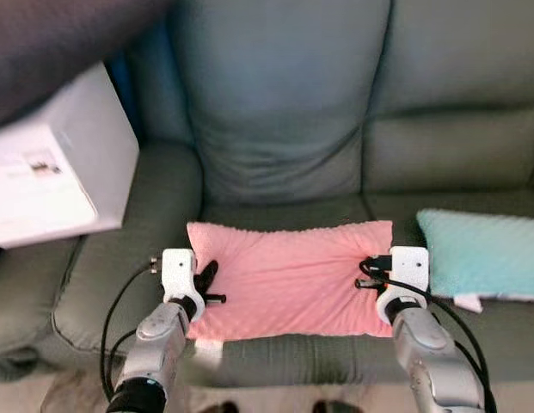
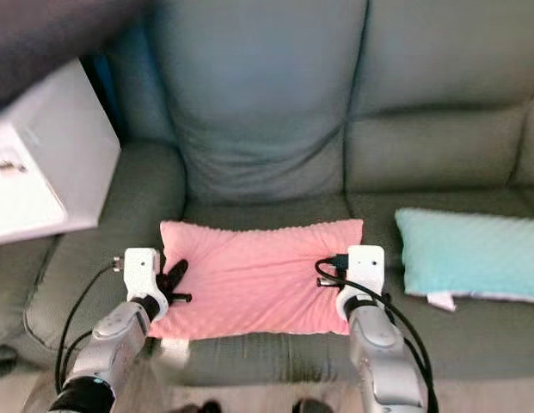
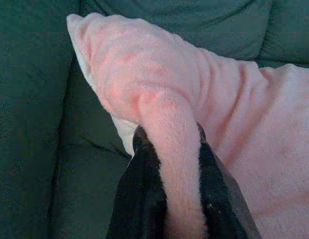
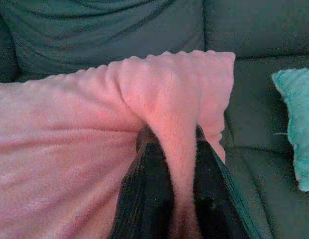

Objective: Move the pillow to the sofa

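Observation:
A pink plush pillow (image 1: 288, 275) is held just above the seat of the grey-green sofa (image 1: 275, 129), near its front edge. My left gripper (image 1: 206, 280) is shut on the pillow's left edge, with a fold of pink fabric (image 3: 171, 164) pinched between its black fingers (image 3: 139, 199). At the pillow's right edge my right gripper (image 1: 367, 274) is shut on another fold (image 4: 179, 164), held between its fingers (image 4: 152, 194).
A teal pillow (image 1: 486, 254) rests on the sofa seat just right of the pink one. A white box (image 1: 60, 163) sits on the sofa's left armrest. The sofa backrest rises behind the pillows.

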`<state>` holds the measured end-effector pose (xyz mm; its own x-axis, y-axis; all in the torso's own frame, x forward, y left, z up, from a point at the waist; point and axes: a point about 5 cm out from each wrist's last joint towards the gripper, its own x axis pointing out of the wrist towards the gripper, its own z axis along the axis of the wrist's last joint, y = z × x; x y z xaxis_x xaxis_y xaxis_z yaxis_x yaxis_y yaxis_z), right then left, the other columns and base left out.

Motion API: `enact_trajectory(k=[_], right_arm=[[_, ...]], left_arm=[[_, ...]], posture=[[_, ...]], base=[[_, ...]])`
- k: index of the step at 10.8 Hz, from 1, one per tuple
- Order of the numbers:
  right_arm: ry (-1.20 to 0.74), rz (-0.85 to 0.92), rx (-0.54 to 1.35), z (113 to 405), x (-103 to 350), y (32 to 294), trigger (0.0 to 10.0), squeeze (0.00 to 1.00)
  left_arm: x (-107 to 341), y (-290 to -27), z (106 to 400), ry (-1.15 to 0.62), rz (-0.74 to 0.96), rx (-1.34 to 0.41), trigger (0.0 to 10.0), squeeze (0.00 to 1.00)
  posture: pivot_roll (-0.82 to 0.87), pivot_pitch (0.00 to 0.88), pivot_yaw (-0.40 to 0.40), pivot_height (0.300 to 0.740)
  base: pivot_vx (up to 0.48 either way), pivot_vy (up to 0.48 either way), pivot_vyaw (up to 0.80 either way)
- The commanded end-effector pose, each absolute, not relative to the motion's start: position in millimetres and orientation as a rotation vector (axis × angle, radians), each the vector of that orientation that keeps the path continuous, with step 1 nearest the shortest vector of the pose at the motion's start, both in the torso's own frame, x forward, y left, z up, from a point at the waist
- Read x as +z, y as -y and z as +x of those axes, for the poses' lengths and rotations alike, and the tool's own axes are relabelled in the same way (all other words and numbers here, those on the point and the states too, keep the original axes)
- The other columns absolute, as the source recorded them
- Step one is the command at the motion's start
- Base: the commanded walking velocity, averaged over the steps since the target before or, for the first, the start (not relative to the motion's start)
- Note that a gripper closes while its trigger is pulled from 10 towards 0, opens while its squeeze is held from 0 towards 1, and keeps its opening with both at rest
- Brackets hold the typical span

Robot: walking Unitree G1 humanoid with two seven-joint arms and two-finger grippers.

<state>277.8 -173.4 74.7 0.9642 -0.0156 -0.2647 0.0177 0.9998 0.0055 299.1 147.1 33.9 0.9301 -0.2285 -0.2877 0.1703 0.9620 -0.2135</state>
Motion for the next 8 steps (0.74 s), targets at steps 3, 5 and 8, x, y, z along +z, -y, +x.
enact_trajectory(k=[3, 5, 8], right_arm=[[-0.228, 0.003, -0.044, 280.2, 89.3, 168.3, 10.0, 0.00], [-0.226, -0.015, -0.108, 278.3, 89.5, 177.8, 10.0, 0.00], [-0.182, -0.043, -0.162, 292.7, 102.1, 195.5, 10.0, 0.00]], left_arm=[[49.9, -154.1, 308.5, -0.256, -0.153, -0.172, 10.0, 0.00], [56.1, -151.2, 315.4, -0.235, -0.144, -0.174, 10.0, 0.00], [77.9, -157.2, 342.6, -0.185, -0.164, -0.122, 10.0, 0.00]], posture=[[-0.17, 0.337, 0.079, 0.740], [-0.17, 0.364, 0.083, 0.740], [-0.18, 0.390, 0.080, 0.740]], base=[[0.000, 0.000, 0.00], [0.000, 0.000, 0.00], [0.000, 0.000, 0.00]])
